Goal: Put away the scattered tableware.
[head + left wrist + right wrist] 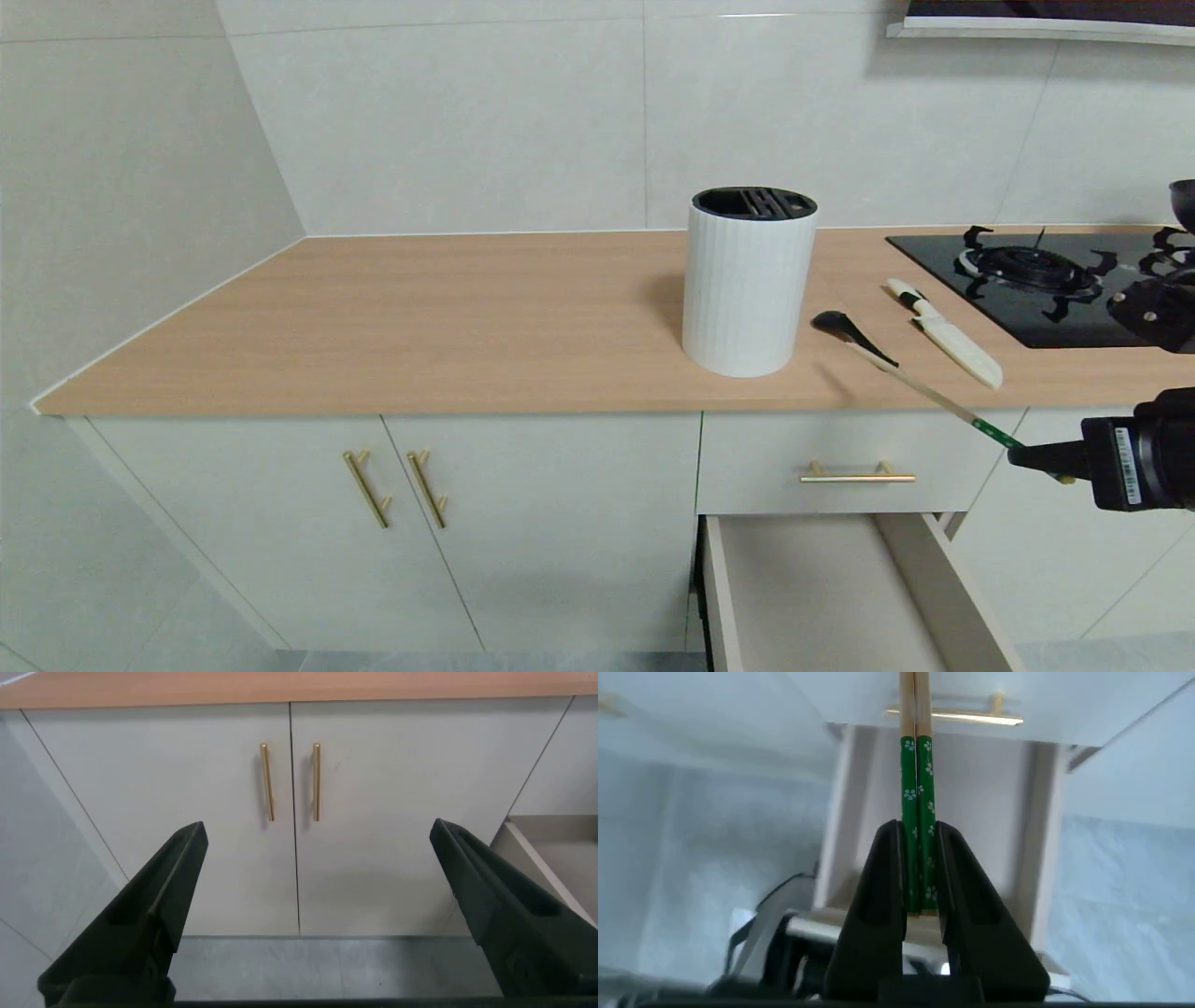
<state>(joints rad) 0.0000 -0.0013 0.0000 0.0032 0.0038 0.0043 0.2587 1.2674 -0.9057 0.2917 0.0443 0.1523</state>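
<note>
**Two chopsticks in hand, two pieces lying on the table**

1. Chopsticks [915, 765], one pair. Pale wood with green patterned ends. The right jaws pinch them side by side at the green ends and are closed to the width of the pair. The shafts run up and away from the jaws, toward their left, and the far tips are over the table [420, 317].
2. Black spoon [833, 323], one. It lies on the table beyond the right jaws, at the far tips of the chopsticks. Whether they touch cannot be told.
3. Knife [948, 334], one, cream-coloured. It lies flat on the table beyond the right jaws, near the spoon but apart from it.
4. White ribbed holder [749, 285], one, with a black slotted top. It stands upright beyond the right jaws and to their left, just beside the spoon.
5. Drawer [934, 579], one, pulled open. It is below the right jaws and to their left.
6. Hob [1036, 280], black, set into the table beyond the right jaws.
7. Left jaws: spread wide and holding nothing. They face two cabinet doors [392, 812] with brass handles.
</note>
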